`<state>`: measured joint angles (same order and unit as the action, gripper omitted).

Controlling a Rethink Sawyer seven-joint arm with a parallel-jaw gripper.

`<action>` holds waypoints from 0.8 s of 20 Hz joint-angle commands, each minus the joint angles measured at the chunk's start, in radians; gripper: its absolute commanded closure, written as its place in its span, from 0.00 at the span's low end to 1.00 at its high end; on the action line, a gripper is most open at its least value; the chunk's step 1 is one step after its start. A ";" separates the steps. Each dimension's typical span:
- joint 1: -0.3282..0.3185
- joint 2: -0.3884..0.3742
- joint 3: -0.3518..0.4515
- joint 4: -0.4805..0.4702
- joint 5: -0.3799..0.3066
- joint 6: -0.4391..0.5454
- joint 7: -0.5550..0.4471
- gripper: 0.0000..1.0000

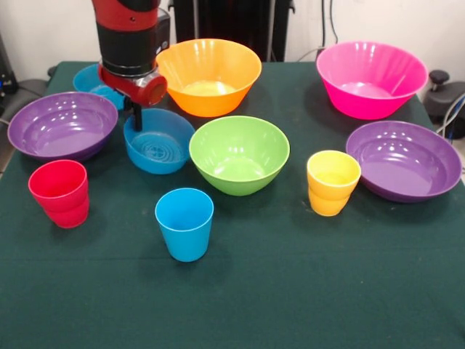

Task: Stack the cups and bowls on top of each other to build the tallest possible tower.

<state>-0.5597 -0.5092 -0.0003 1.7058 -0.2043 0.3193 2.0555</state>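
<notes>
Tool (136, 116) hangs low from my red and black arm (131, 36) over the far-left part of the surface (290, 291), its dark tip down at the far rim of a small blue bowl (158, 142). I cannot tell whether its fingers are apart or together; only one dark stub shows below the red wrist, and whether it touches the rim is unclear.

Left to right across the green surface:
- Purple bowl (62, 125), wide and shallow, at the left edge, upright.
- Red cup (59, 193) just in front of that purple bowl, upright, standing apart from it.
- Second small blue bowl (91, 80) near the far-left corner, mostly hidden behind my arm.
- Small blue bowl under the tool, upright, ribbed floor visible inside.
- Blue cup (184, 223) alone toward the near edge, upright, open end up.
- Orange bowl (209, 76) at the far edge, just beside my arm.
- Lime green bowl (239, 154) mid-surface, very close beside the small blue bowl.
- Yellow cup (333, 182) upright, between the green bowl and the right-hand purple bowl (403, 160).
- Pink bowl (371, 78) near the far-right corner.

Nothing is nested: every cup and bowl stands singly on the surface, no tower begun.
</notes>
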 commanded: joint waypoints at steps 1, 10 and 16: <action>0.048 -0.034 0.092 0.000 -0.066 0.089 -0.063 1.00; 0.070 -0.050 0.083 -0.039 -0.062 0.141 -0.076 1.00; 0.074 -0.033 0.086 -0.091 -0.056 0.185 -0.090 1.00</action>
<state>-0.5234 -0.5621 0.0016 1.6886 -0.2045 0.3594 2.0555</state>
